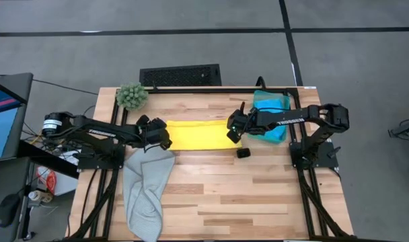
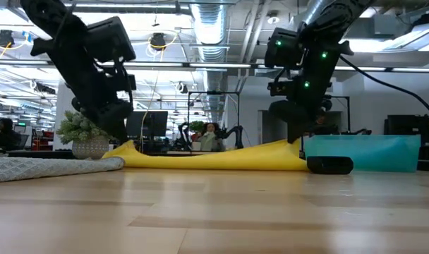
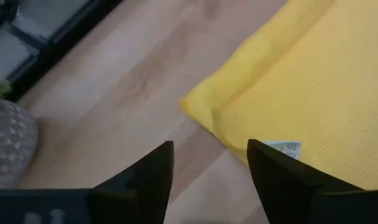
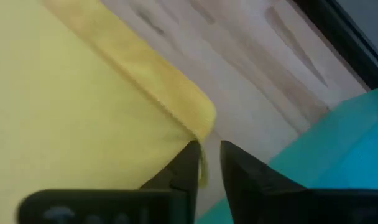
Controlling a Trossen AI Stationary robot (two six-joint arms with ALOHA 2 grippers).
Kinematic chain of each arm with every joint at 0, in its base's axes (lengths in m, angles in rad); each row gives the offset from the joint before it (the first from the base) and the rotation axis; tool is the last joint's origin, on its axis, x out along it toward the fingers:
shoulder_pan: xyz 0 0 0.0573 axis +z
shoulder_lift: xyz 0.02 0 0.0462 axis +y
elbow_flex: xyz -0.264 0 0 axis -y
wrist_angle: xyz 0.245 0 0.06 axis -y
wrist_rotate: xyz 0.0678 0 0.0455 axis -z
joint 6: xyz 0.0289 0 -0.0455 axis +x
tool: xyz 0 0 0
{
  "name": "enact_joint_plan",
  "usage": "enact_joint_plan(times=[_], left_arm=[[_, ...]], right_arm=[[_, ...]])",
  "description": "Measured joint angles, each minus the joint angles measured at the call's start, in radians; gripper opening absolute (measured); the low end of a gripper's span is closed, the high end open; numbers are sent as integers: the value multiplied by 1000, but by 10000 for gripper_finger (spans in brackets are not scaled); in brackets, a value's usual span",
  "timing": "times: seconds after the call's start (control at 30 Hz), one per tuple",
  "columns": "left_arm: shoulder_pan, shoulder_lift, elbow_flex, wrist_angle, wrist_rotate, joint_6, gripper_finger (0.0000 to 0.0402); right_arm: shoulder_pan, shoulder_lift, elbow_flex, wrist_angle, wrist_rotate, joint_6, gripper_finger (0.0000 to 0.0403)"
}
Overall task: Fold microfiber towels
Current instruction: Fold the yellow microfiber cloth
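On the wooden table (image 1: 258,195), toward the back, 1 yellow towel (image 1: 198,134) (image 2: 214,159) (image 3: 313,81) (image 4: 71,112), spread out in a long strip between the 2 arms. At its left end, the left gripper (image 1: 161,138) (image 2: 123,134) (image 3: 211,149), low over the corner, with fingers wide apart and nothing between them. Under those fingers, a small white tag on the cloth. At its right end, the right gripper (image 1: 233,131) (image 2: 295,137) (image 4: 207,149), down at the corner, with fingers almost closed and the yellow edge loose against one of them. In the low view, both ends of the yellow towel a little higher than its middle. Just behind the right gripper, near the back right corner of the table, 1 teal see-through bin. In front of the left gripper, 1 big grey towel (image 1: 147,188) (image 2: 52,168), rumpled and reaching to the front edge of the table. Close to the right end of the yellow towel, a small black block (image 1: 243,153) (image 2: 330,165). In the back left corner, a fuzzy green plant (image 1: 132,96) (image 2: 84,130) in a pale pot.
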Motion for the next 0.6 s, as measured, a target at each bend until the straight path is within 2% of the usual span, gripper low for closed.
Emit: enact_joint_plan(times=[0.17, 0.23, 0.37, 0.5, 0.6], left_arm=[[-1, -89, 0, -13, -5, 24, 193], [-7, -137, 0, -8, -5, 19, 188], [-26, -212, 1, 83, 21, 27, 175], [-41, -221, 1, 196, 110, 89, 160], [-42, -180, -14, 265, 165, 113, 144]], right_arm=[[-36, -5, 0, -10, 7, -18, 137], [-36, -25, 0, -5, 49, -32, 152], [-53, -51, 2, 9, 65, -37, 173], [-71, -60, 2, -9, 57, -37, 183], [-73, -61, 2, -7, 53, -45, 185]])
